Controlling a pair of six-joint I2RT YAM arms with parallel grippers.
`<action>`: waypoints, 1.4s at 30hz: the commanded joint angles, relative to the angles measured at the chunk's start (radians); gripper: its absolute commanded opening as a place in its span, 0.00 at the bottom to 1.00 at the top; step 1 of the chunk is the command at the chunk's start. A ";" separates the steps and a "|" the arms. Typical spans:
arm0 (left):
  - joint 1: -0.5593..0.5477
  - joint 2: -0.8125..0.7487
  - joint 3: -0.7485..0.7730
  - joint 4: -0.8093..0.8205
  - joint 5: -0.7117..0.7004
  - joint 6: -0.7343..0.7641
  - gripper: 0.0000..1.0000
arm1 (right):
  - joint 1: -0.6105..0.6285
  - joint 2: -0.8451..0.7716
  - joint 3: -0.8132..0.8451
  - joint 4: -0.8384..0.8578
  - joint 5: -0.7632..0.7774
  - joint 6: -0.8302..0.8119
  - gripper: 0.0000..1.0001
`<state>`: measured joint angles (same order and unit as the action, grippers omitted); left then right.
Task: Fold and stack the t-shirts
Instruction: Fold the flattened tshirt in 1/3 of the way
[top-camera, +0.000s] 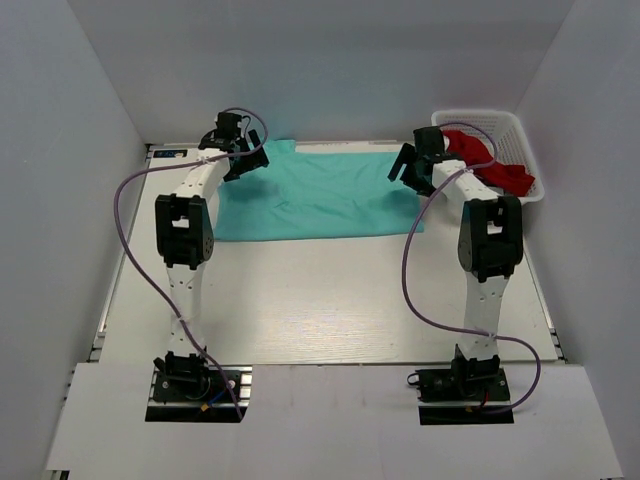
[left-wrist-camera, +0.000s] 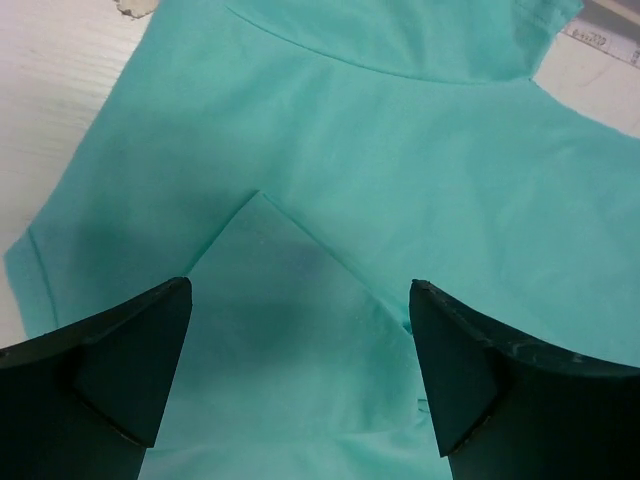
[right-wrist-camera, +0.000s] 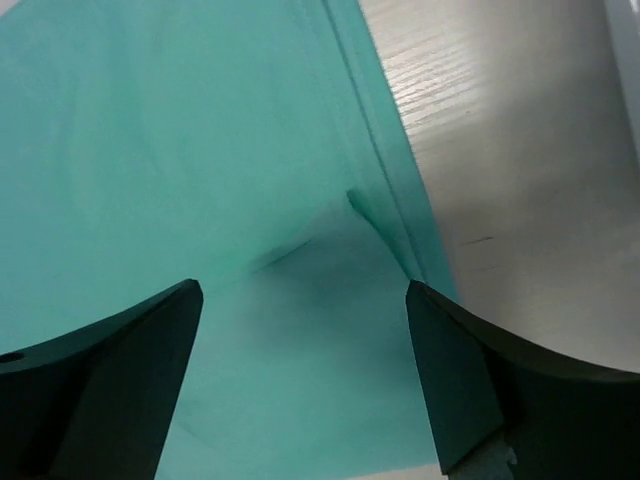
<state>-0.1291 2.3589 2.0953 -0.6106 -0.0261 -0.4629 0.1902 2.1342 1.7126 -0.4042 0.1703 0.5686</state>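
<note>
left gripper: jaws spread wide, nothing between them, pointing down at the teal shirt. Right below it a small flap of cloth is turned over on itself, and a sleeve seam shows further out. Can't tell if the fingertips touch the cloth.

right gripper: also wide apart, holding nothing. It sits over the shirt's right edge. The hem runs down toward one finger, with a small pucker in the cloth beside it and bare tabletop past the hem. Contact with the cloth: can't tell.

teal shirt: spread mostly flat across the far half of the table, between the two grippers. The left one is at its far-left corner, the right one at its right side.

red shirt: bunched in the white lattice basket at the far-right corner, behind the right arm.

Surface: pale wood-grain top, with a white strip along the near edge where both bases are bolted.

Room: plain light walls on three sides. Purple cables loop along each arm.
</note>
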 joint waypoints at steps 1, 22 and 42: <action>0.019 -0.043 0.097 -0.061 0.001 0.038 1.00 | 0.005 -0.046 0.074 0.004 -0.076 -0.081 0.90; 0.006 -0.329 -0.782 0.094 0.039 -0.129 1.00 | 0.074 -0.197 -0.502 0.246 -0.180 -0.110 0.90; -0.012 -1.153 -1.447 -0.064 -0.051 -0.346 1.00 | 0.209 -0.853 -1.118 0.262 -0.232 0.025 0.90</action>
<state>-0.1402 1.2640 0.6270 -0.5762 -0.0357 -0.7948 0.3851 1.3445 0.5938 -0.0685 -0.0536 0.5808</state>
